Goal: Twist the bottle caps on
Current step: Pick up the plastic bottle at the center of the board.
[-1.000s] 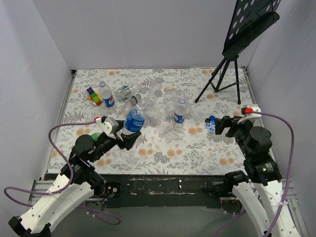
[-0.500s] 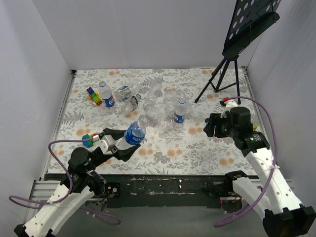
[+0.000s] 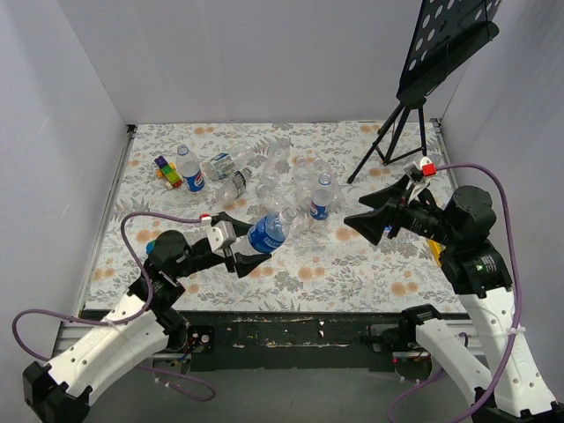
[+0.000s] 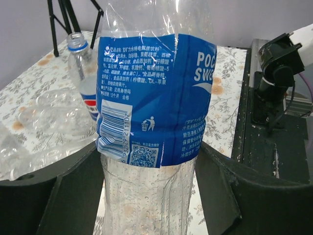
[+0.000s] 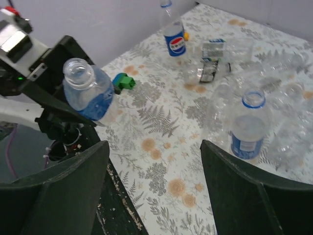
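Observation:
My left gripper (image 3: 249,244) is shut on a clear bottle with a blue label (image 3: 269,231) and holds it above the table, its open, uncapped mouth toward the right. In the left wrist view the bottle (image 4: 151,98) fills the gap between the fingers (image 4: 73,196). My right gripper (image 3: 364,225) is open and empty, raised and facing left toward that bottle; its wrist view shows the bottle (image 5: 88,93) ahead of the open gripper (image 5: 154,144). Only a bit of the blue caps shows; the right arm covers the spot where they lay.
An uncapped labelled bottle (image 3: 322,201) stands mid-table, also seen in the right wrist view (image 5: 249,129). A Pepsi bottle (image 3: 192,172), a colourful toy block (image 3: 167,172) and a pile of clear bottles (image 3: 269,172) lie at the back. A black tripod stand (image 3: 397,132) is at the back right.
My left arm has carried the bottle to the right and tilted it toward the right arm. My right gripper has lifted off the table and turned left, still open.

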Robot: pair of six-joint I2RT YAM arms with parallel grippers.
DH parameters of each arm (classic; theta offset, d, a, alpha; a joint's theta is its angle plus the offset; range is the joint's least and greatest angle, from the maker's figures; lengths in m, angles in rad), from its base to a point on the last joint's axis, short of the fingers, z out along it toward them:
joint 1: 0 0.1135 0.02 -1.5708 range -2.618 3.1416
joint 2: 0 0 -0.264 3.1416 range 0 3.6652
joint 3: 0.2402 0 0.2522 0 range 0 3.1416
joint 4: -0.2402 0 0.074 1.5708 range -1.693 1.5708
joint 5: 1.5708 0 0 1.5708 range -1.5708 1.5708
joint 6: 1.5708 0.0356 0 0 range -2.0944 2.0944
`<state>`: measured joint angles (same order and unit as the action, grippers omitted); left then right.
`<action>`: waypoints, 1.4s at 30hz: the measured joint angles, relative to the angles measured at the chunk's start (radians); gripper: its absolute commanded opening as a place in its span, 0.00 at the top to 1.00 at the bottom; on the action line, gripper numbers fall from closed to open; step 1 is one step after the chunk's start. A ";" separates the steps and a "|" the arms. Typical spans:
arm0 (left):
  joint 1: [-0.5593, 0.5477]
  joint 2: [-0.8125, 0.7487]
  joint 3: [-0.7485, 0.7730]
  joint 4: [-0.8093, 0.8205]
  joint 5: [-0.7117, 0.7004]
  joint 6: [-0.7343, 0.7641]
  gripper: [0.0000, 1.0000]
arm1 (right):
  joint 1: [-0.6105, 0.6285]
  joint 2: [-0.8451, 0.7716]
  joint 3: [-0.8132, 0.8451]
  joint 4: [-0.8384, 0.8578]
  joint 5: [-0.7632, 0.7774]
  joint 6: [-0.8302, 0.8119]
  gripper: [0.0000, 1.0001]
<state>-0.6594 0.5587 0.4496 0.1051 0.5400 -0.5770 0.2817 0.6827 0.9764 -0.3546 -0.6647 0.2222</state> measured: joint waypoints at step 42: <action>0.001 0.076 -0.031 0.135 0.150 -0.115 0.26 | 0.539 0.298 -0.010 0.472 0.048 -0.003 0.99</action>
<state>-0.6582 0.6342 0.4183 0.2405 0.6895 -0.6918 0.8204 0.9806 0.9668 0.1169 -0.6163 0.2195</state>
